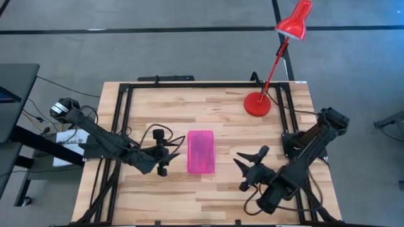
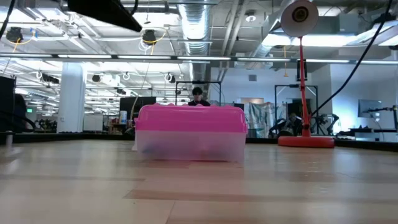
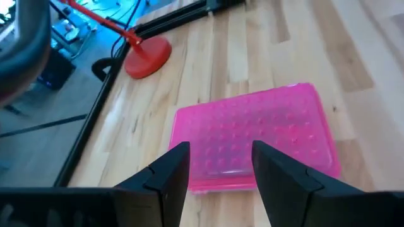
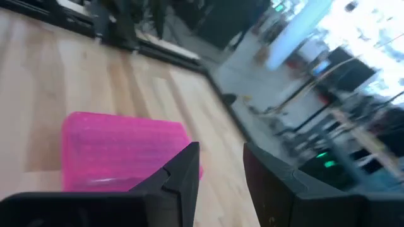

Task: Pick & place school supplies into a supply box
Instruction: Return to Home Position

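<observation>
The supply box (image 1: 201, 152) is a small case with a bright pink textured lid that sits shut on a clear base, lying flat on the table's middle. In the low view the supply box (image 2: 189, 133) shows only dim shapes through its clear wall. No pens, pencils or scissors lie loose in any view. My left gripper (image 1: 163, 151) is open just to the box's left, with the pink lid (image 3: 252, 132) ahead of its fingers. My right gripper (image 1: 241, 170) is open to the box's right and a little nearer, with the box (image 4: 120, 151) ahead of it.
A red desk lamp stands with its round base (image 1: 257, 104) at the table's far right, and its head (image 1: 295, 20) leans out beyond the far edge. A black frame (image 1: 189, 85) runs along the table's far edge and sides. Bare wood lies on the near side of the box.
</observation>
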Robot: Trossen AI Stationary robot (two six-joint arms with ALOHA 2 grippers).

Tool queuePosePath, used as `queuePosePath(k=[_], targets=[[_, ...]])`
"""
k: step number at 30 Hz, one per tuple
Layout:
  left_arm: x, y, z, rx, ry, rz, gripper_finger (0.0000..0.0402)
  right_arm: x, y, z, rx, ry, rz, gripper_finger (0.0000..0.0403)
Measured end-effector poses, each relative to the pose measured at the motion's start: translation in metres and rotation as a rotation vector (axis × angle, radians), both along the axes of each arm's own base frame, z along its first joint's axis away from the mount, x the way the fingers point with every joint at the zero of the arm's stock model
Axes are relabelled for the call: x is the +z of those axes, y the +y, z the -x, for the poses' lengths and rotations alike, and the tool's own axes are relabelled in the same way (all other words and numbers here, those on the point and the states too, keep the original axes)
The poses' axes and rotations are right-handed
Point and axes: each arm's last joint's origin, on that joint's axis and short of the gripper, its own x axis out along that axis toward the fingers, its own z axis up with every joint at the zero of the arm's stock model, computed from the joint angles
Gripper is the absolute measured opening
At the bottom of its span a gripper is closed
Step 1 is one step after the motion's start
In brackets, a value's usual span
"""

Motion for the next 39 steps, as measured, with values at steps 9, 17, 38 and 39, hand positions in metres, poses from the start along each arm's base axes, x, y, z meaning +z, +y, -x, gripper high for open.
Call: queuePosePath(k=[9,17,38,39], targets=[[0.005,-0.001,0.005,-0.120,0.034,0.095,0.0167,0.025,-0.002,0.024,0.063,-0.029,-0.203,0.0118],[0.005,-0.006,0.004,-0.226,0.057,0.179,0.0167,0.025,-0.004,0.022,0.063,-0.012,-0.264,0.0118],[0.010,-0.007,0.000,-0.224,-0.012,0.211,0.0167,0.062,-0.018,0.037,0.124,-0.087,-0.533,0.0118],[0.010,-0.007,0.000,-0.220,-0.014,0.213,0.0167,0.064,-0.019,0.039,0.130,-0.088,-0.541,0.0118]])
